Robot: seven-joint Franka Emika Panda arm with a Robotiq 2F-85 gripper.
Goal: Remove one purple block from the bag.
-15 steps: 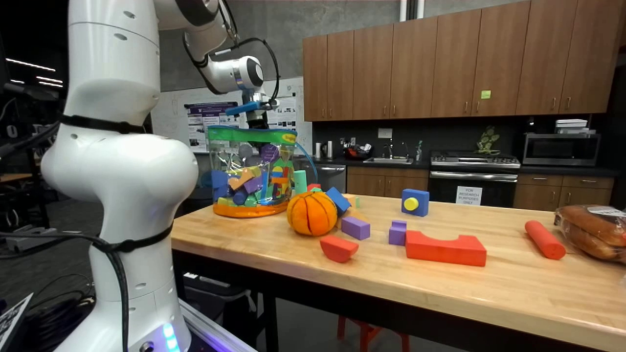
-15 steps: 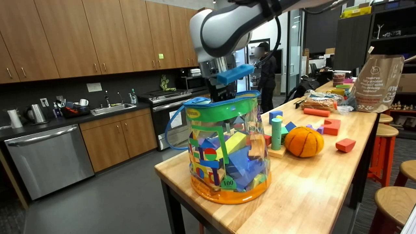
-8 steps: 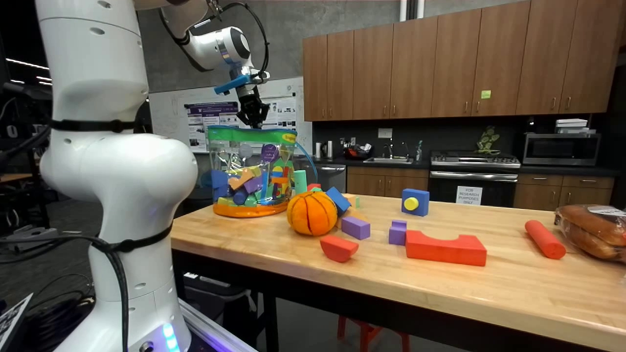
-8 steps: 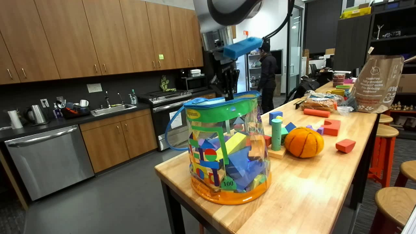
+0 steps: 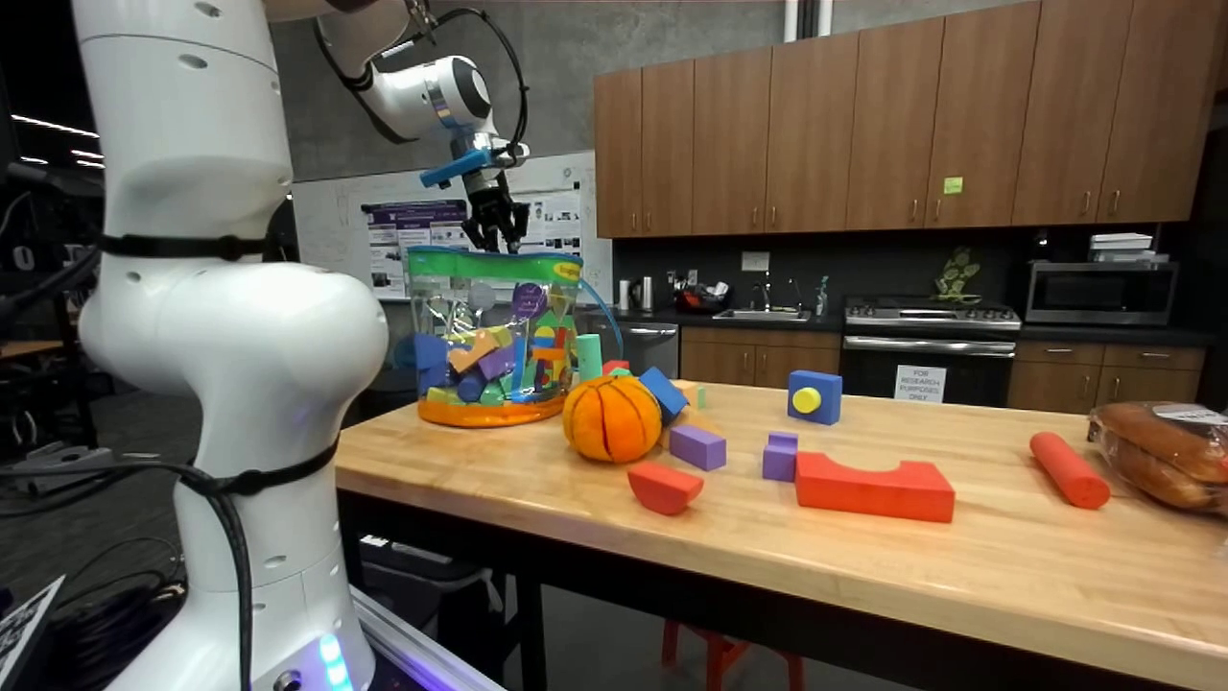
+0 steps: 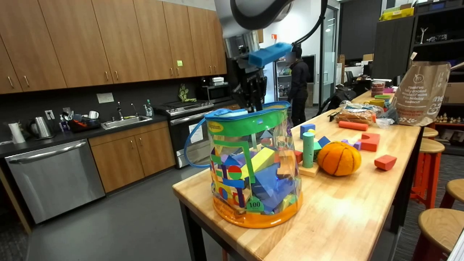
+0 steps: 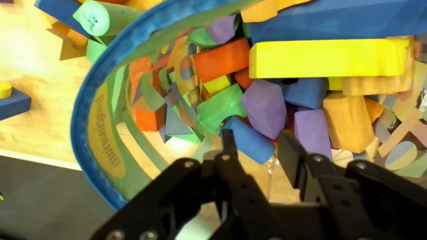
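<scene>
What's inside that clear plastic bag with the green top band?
From above: a long yellow block, a chunky purple block, a blue cylinder and a green arched block, among others. Whatever lies beneath them is covered.

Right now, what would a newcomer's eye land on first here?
Likely the clear bag, green-topped and holding colourful blocks, at one end of the table. Next, the bright orange ball on the tabletop nearby. Then the black gripper, open at the bag's mouth; the wrist view shows a purple block inside.
</scene>
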